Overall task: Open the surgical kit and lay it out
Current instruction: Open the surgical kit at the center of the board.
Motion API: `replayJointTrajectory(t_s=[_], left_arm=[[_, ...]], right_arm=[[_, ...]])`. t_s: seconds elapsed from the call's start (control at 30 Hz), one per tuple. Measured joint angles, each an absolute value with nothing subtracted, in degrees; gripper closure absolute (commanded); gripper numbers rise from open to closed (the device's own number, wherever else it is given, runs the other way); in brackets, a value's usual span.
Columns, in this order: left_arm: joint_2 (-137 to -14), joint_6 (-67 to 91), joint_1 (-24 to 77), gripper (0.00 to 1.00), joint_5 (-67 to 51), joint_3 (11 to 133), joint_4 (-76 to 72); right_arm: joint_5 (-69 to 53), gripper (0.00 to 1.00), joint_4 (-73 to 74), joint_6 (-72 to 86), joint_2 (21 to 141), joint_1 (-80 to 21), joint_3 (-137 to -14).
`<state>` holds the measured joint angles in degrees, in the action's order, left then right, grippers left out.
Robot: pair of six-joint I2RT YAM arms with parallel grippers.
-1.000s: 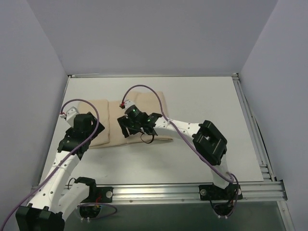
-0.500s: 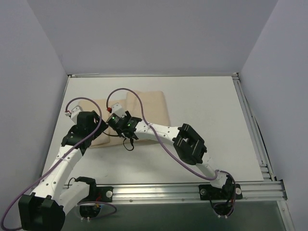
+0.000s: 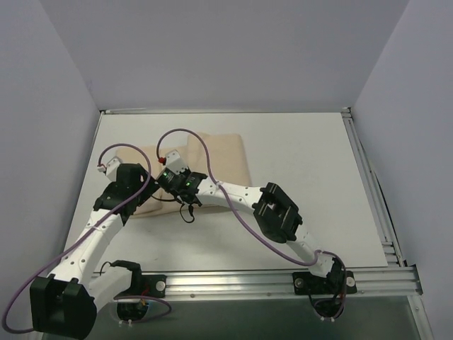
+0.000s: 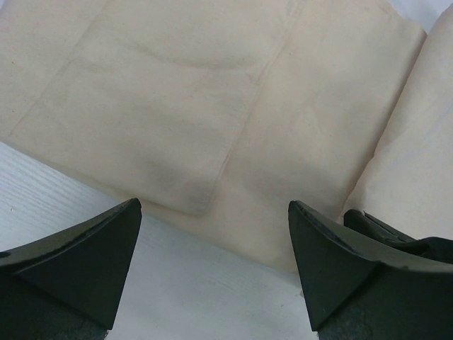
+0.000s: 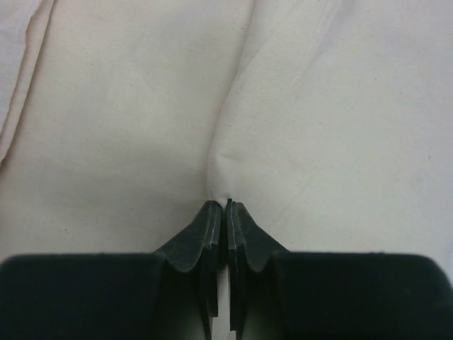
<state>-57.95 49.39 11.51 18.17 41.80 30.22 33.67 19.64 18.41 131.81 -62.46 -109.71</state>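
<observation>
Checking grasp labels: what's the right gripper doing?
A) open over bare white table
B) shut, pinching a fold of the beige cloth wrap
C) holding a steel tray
B: the right wrist view shows the right gripper closed on a raised crease of the beige cloth wrap.

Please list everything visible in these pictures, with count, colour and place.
cloth wrap: one, beige, folded, on the table left of centre
table: one, white, under everything
rail: one, silver, along the table's near edge
cables: two, purple, looping over the arms
walls: three, pale grey, around the table
arms: two, white and black, reaching from the near edge
left hand: one, black, open over the cloth wrap's near edge
right hand: one, black, shut on a cloth fold
</observation>
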Motion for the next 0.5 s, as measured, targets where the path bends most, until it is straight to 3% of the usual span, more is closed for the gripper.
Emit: replayJointTrajectory(t_s=[0.23, 0.5], left_arm=[[-63.4, 47.0, 11.5, 0.06, 15.6, 43.7, 29.5], [-75.9, 40.5, 12.1, 0.06, 12.4, 53.3, 28.4]], right_arm=[[33.4, 1.00, 18.4, 18.5, 122.7, -59.0, -100.0], [28.8, 0.99, 14.9, 17.7, 99.8, -38.0, -80.5]])
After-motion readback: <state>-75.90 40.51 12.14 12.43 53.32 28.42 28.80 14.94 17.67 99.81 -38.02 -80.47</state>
